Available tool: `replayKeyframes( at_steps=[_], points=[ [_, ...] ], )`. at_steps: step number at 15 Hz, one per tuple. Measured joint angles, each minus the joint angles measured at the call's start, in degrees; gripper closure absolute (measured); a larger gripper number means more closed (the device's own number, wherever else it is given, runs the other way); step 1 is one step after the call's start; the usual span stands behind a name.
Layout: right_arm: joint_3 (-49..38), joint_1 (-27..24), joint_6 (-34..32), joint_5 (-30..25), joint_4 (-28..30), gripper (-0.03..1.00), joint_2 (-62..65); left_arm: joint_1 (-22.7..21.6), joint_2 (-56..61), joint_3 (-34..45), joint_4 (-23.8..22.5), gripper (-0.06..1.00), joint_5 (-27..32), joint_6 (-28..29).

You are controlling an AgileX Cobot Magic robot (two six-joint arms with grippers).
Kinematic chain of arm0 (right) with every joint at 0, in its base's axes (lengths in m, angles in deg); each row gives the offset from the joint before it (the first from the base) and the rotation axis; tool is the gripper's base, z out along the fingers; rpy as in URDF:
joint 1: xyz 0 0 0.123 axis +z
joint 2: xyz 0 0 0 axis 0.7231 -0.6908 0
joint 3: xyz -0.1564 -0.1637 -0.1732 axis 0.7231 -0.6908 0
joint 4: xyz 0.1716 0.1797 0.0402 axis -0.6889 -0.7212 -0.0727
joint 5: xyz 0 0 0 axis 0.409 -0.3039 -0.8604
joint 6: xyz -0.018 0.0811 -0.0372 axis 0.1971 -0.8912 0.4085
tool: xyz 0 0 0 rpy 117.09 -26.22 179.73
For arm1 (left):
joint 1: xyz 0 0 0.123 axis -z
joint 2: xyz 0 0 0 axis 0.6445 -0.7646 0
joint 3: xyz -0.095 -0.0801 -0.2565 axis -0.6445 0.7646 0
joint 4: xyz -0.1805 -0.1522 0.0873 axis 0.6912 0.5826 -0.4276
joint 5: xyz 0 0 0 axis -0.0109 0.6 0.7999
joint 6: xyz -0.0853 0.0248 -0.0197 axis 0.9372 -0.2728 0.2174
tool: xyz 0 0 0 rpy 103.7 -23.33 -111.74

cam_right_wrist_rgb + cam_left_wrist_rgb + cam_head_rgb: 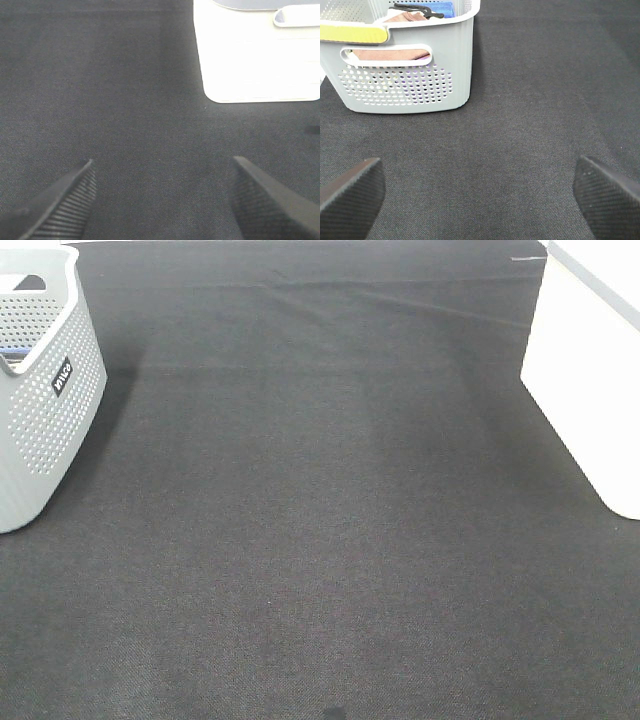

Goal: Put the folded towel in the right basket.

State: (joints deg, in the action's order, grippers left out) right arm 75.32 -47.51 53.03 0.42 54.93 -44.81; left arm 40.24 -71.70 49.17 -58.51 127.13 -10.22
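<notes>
Exterior high view gives us the right basket at the far right edge of the scene, a big white plastic tub so brightly lit that its walls read as almost plain; only part of it is in frame. In the right wrist view the same basket shows a rounded lower corner, a smooth pale wall and a slot-shaped handle cutout near its rim. We cannot see inside it from any camera, and we cannot make out the folded towel for certain in any picture.

Across the scene, at the far left, stands the grey basket, its walls punched with regular rows of small round holes and marked with a small black label. From the left wrist camera we look at the grey basket more closely: it has a rounded rim, an oblong handle opening, and cloths piled inside, a pinkish-brown cloth showing through the handle slot, something blue farther back, and a black object on top. A yellow strip lies along its rim.

Between the two baskets stretches the dark mat, a finely woven charcoal fabric with a few shallow creases at the far side. Nothing stands on it between the baskets.

The left gripper has its ribbed black fingers spread wide over bare mat, holding nothing. The right gripper is likewise spread apart, its textured fingers empty above the mat, with the white basket a little beyond them.
</notes>
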Motion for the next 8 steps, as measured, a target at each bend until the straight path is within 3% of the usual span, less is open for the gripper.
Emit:
replayKeyframes(
  at_steps=[8],
  points=[
    [0.0, 0.0, 0.0, 0.0, 0.0, 0.27, 0.0, 0.0, 0.0, 0.0, 0.0, -0.02, 0.0, 0.0]
  ],
)
